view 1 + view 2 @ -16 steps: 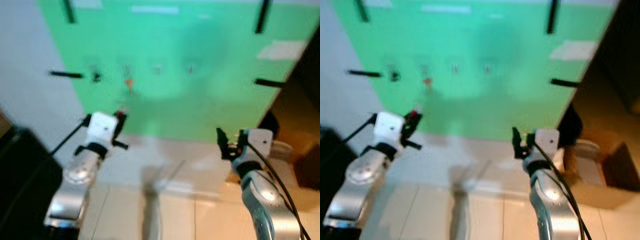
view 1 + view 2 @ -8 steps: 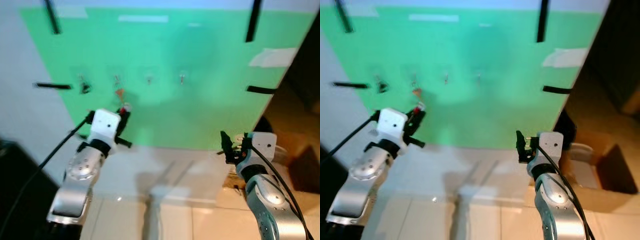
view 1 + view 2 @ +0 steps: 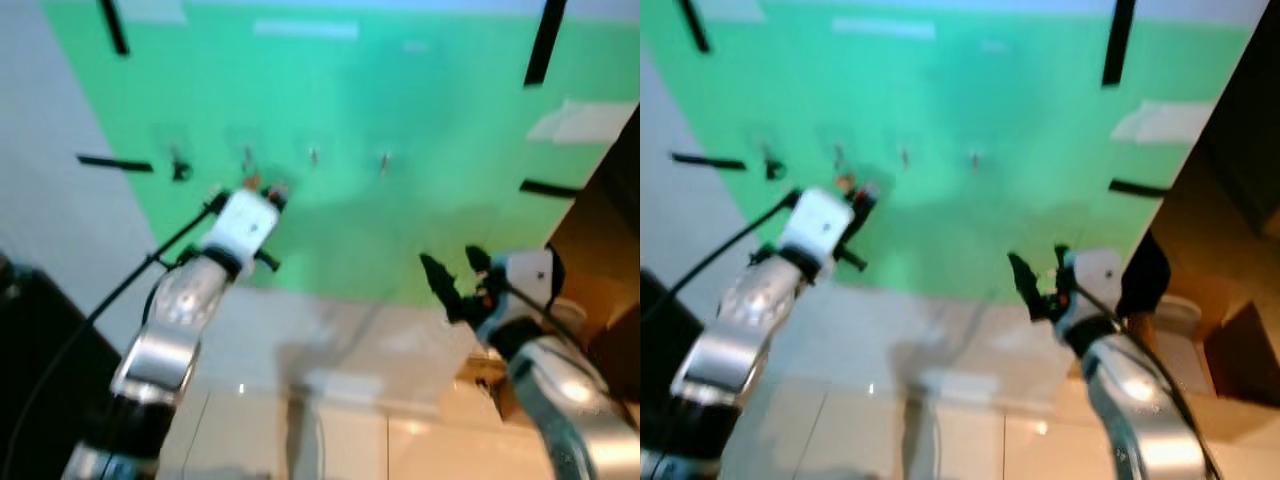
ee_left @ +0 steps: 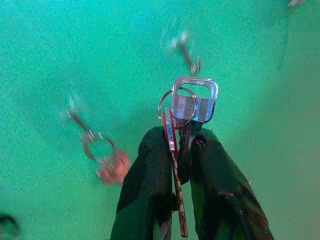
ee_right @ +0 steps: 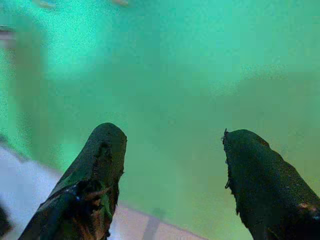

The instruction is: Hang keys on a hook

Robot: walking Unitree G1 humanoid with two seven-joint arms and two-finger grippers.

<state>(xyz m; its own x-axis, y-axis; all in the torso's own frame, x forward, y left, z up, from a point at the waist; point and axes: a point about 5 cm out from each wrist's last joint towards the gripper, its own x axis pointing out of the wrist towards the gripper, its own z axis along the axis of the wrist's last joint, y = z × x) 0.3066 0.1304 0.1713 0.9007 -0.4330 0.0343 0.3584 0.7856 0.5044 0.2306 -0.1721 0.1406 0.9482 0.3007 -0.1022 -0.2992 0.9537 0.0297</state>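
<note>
Keys (image 4: 187, 112) are seen clamped between the two black fingers of the left end effector (image 4: 181, 150) at the centre of the left wrist view: a silver key with a square, slotted head, a thin silver ring, and a slim red piece running down between the fingers. In the eye views this end effector (image 3: 268, 192) is raised at the upper left, close to the green board (image 3: 400, 120). At lower right, the right end effector (image 3: 452, 272) is held wide apart, gripping nothing. Farther back, a row of small hooks (image 3: 314, 156) is fixed on the board; a ring with a pinkish tag (image 4: 107, 160) is carried by one.
</note>
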